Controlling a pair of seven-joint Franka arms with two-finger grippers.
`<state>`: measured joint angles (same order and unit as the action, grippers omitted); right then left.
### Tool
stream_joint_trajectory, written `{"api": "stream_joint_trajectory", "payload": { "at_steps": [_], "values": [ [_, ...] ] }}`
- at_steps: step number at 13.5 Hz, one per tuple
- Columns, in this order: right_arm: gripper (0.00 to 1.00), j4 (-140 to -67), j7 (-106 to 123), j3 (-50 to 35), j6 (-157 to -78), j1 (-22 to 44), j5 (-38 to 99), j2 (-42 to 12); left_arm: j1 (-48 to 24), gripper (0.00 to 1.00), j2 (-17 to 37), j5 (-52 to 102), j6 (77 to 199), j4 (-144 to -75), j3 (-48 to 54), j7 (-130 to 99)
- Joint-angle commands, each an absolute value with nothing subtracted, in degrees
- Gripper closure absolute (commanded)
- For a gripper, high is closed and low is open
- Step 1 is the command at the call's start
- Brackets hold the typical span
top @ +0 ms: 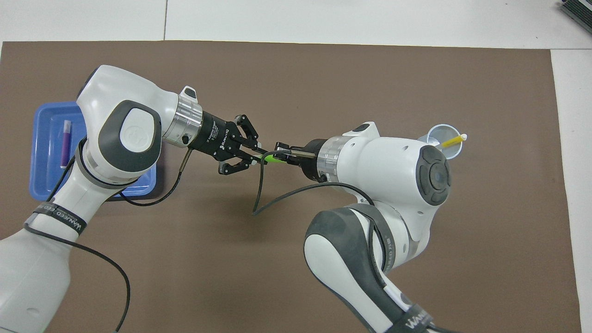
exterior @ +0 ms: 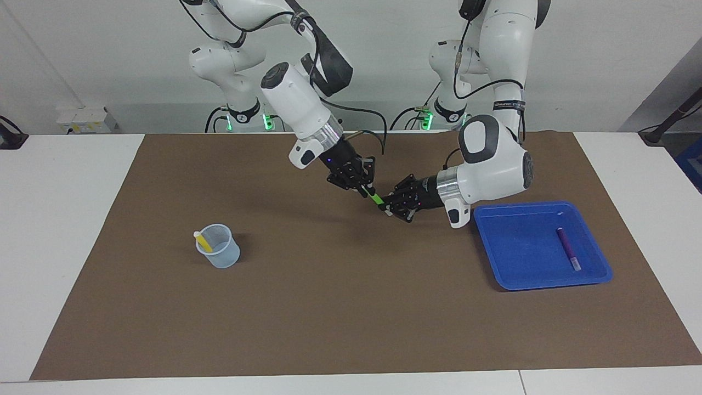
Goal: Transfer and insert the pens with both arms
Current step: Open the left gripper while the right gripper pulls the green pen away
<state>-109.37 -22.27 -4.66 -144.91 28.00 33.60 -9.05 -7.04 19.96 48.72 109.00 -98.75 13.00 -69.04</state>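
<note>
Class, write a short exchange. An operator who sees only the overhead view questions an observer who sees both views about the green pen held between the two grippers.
Operator: Is the green pen lying on the brown mat?
Observer: No. The facing view shows it up in the air over the mat.
Operator: I see the left gripper shut on it. The right gripper is half hidden under its wrist; is it gripping too?
Observer: Yes. In the facing view its fingertips are shut on the pen's higher end, and the pen slopes down to the left gripper.

A robotics lab: two white arms [exterior: 307,109] bolted at a white table [exterior: 66,219] with brown mat [exterior: 329,307], bare grey wall.
</note>
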Motion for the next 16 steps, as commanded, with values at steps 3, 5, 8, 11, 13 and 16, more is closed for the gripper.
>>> {"api": "stream_joint_trajectory", "payload": {
  "at_steps": [3,5,8,11,13,16],
  "values": [
    [1.0,-108.0,-21.5,-4.9,-143.2,26.3,32.9,-9.8,-7.9,1.0,18.5,49.7,110.5,-100.5,12.3,-69.7],
    [1.0,-106.8,-21.6,-4.6,-140.8,25.7,32.8,-9.7,-8.0,0.7,18.5,49.5,112.0,-100.6,12.3,-68.8],
    [1.0,-103.1,-21.7,-4.5,-132.9,22.0,26.7,-9.1,-10.5,0.0,16.6,48.0,113.1,-100.3,12.1,-68.9],
    [1.0,-100.2,-21.4,-4.4,-125.4,18.0,21.5,-8.4,-9.9,0.0,14.7,46.2,112.4,-100.9,11.9,-69.0],
    [1.0,-98.1,-18.7,-4.6,-120.2,14.4,19.3,-8.3,-9.3,0.0,13.9,41.3,111.6,-101.7,11.7,-68.8],
    [1.0,-98.0,-11.6,-4.4,-114.2,10.2,18.2,-7.7,-9.0,0.0,12.9,29.2,106.7,-102.0,11.7,-60.8]
  ]
}}
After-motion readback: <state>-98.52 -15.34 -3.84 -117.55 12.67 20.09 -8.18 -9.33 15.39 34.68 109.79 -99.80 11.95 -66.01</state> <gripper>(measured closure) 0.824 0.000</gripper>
